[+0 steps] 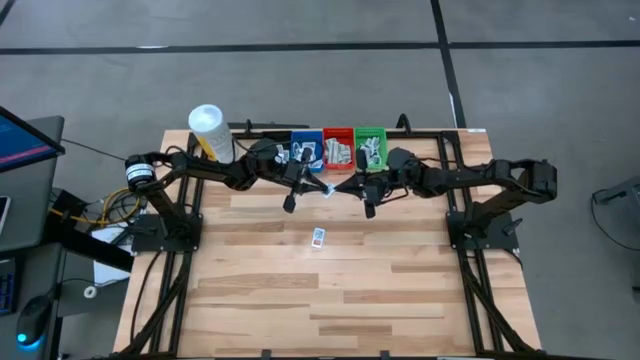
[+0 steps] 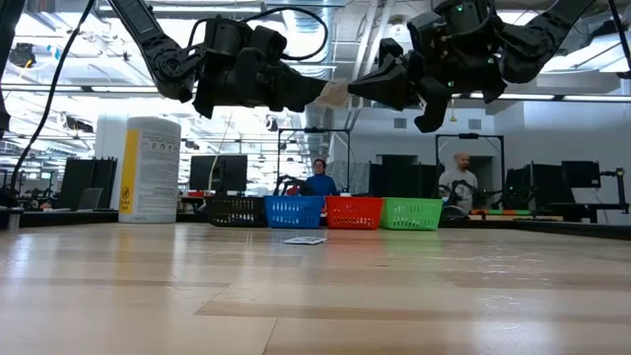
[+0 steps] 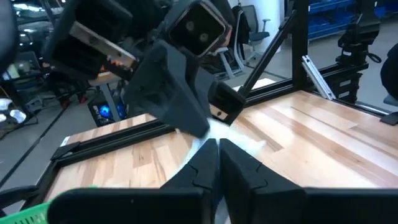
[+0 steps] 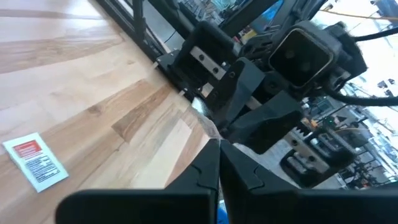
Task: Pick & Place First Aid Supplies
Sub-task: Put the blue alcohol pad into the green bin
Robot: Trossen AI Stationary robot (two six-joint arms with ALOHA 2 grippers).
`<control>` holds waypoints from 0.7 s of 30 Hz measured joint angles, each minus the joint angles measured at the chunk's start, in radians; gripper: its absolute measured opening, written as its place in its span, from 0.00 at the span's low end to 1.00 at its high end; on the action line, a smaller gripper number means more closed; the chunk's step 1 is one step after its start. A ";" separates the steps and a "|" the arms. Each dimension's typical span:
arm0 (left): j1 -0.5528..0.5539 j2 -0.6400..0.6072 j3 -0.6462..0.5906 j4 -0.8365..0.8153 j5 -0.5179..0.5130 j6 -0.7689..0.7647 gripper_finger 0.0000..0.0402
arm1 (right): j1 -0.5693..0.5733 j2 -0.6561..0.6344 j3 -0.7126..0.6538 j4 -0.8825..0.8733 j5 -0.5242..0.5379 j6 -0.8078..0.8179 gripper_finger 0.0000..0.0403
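A small white packet [image 2: 336,94] hangs in the air above the table's far middle, between my two grippers, which meet tip to tip. My left gripper [image 1: 321,186] comes from the table's left and is shut on it. My right gripper [image 1: 341,187] comes from the right and is shut on it too. Both point about level. Another white packet with a red mark [image 4: 35,160] lies flat on the wood nearer the table's middle [image 1: 319,237]. More packets fill the blue [image 1: 306,150], red [image 1: 338,150] and green [image 1: 370,150] bins. My left gripper pinches the packet's left end [image 3: 208,138] between its two shut fingers, coming level from the table's left. The packet sticks out beyond the fingertips, clear of the table. My right gripper pinches the opposite end [image 4: 210,129] between its shut fingers, coming about level from the table's right. The packet is bridged between the two grippers in mid-air.
A row of small bins, black [image 2: 235,211], blue, red and green, stands at the far edge. A tall white container with a yellow stripe [image 1: 210,130] stands at the far left. Bare wood lies in the near half [image 1: 330,300]. People sit in the room behind [image 2: 319,177].
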 joint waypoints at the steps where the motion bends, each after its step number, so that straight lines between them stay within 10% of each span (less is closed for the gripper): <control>1: 0.000 0.000 0.000 0.002 0.000 0.002 0.05 | 0.000 0.000 0.000 -0.008 0.000 0.000 0.00; 11: 0.016 0.000 -0.011 0.000 -0.276 0.033 0.25 | -0.007 0.000 0.000 -0.098 0.038 -0.049 0.00; 21: 0.070 0.000 -0.047 -0.003 -0.519 0.027 0.33 | -0.159 0.000 0.000 -0.154 0.428 0.007 0.00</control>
